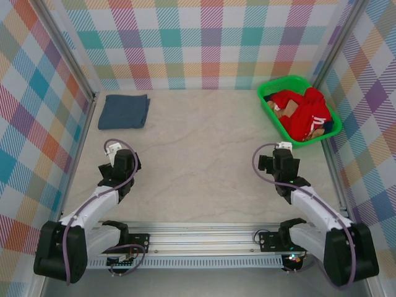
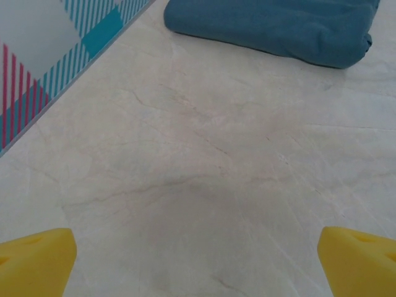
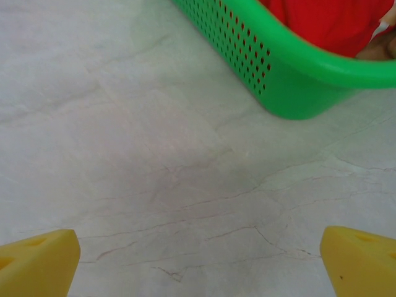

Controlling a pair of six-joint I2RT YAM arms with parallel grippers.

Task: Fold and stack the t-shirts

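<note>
A folded slate-blue t-shirt (image 1: pixel 124 111) lies flat at the far left of the table, and its near edge (image 2: pixel 278 28) runs along the top of the left wrist view. A crumpled red t-shirt (image 1: pixel 305 111) fills the green basket (image 1: pixel 270 108) at the far right, over some darker cloth. My left gripper (image 1: pixel 121 162) hovers near the left side, well short of the blue shirt, its yellow fingertips (image 2: pixel 37 260) wide apart over bare table. My right gripper (image 1: pixel 281 159) stands open a little short of the basket (image 3: pixel 291 68), nothing between its fingertips (image 3: pixel 356 260).
Plaid walls (image 1: pixel 204 43) close in the table on the left, back and right. The marbled tabletop (image 1: pixel 198 154) stretches between the blue shirt and the basket. A metal rail (image 1: pixel 204 241) carrying the arm bases runs along the near edge.
</note>
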